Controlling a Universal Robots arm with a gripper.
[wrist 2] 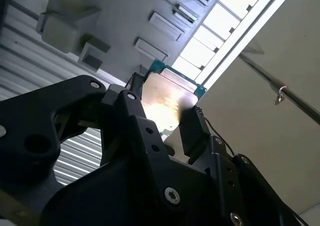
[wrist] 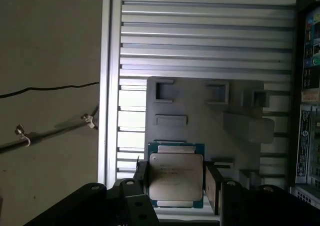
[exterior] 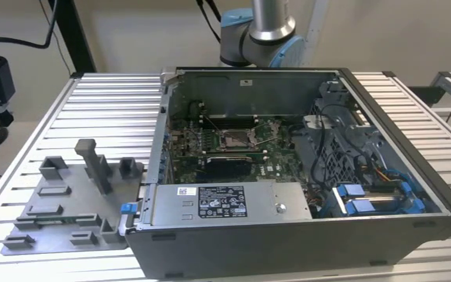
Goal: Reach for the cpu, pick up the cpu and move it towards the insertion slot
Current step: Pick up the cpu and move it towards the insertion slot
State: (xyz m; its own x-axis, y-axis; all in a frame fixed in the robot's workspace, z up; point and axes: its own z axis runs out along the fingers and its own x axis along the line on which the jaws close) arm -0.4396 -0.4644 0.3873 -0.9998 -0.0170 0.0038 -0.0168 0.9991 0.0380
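In the exterior view I see my arm (exterior: 261, 29) standing upright, a blue-capped joint at its lower end. In both wrist views my gripper (wrist: 177, 182) (wrist 2: 165, 108) has its black fingers (wrist: 212, 186) clamped against opposite edges of the cpu (wrist: 176, 168), holding it aloft
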